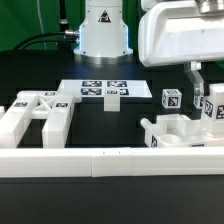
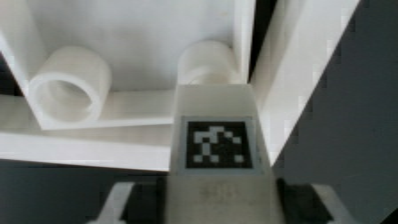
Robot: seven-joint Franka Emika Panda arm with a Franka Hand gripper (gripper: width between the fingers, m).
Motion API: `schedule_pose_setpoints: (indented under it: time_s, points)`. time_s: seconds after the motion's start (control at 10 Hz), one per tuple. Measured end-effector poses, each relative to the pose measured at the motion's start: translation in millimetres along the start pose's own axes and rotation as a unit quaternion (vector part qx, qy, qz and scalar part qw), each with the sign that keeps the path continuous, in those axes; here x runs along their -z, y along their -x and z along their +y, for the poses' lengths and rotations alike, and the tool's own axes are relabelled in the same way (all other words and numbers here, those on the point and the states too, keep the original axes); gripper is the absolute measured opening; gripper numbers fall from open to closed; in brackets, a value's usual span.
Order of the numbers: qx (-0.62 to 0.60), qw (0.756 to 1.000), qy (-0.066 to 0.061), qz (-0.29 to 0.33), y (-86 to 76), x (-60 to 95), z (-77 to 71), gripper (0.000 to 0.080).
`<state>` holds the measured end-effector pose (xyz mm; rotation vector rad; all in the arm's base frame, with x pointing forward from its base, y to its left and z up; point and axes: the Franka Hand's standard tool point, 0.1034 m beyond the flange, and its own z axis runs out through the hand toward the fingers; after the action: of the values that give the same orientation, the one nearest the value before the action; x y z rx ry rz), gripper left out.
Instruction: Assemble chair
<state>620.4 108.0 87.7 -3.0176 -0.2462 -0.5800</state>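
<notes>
A tagged post (image 2: 217, 125) is held clamped in the gripper (image 2: 214, 200), close to a white slab (image 2: 125, 40) on which two round sockets (image 2: 71, 85) are seen.

X-braced frame (image 1: 45, 112): one; tagged post (image 1: 172, 100): two; marker board (image 1: 72, 90): one.

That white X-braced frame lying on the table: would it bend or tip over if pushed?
Probably stiff: the X-braced frame looks chunky. It lies flat and low, so it would likely slide, not tip. Its smooth plastic may be slippery.
</notes>
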Motion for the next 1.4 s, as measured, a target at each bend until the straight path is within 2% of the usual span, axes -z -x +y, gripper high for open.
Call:
schedule_pose_setpoints:
  time_s: [0.1, 0.2, 0.3, 0.4, 0.5, 0.6, 0.8, 1.1, 1.4]
  points:
    - [0.0, 1.0, 0.0, 0.0, 0.0, 0.0, 0.0, 0.0287]
    - [0.0, 1.0, 0.0, 0.0, 0.2, -0.2, 0.0, 0.0344]
    - [0.0, 1.0, 0.0, -0.004, -0.2, 0.2, -0.2, 0.0532]
    - [0.0, 1.0, -0.001, -0.009, -2.9, 2.3, -0.6, 0.0532]
    - [0.001, 1.0, -0.001, -0.008, -5.2, 3.5, -0.6, 0.0612]
    - [0.002, 1.0, -0.001, -0.011, -7.0, 4.6, 0.2, 0.0641]
    - [0.003, 1.0, -0.001, -0.019, -12.1, 9.3, 3.0, 0.0648]
    - [0.021, 0.999, -0.003, -0.044, -28.7, 24.6, 14.8, 0.0649]
    - [0.022, 0.998, -0.005, -0.063, -22.9, 21.6, 11.9, 0.0649]
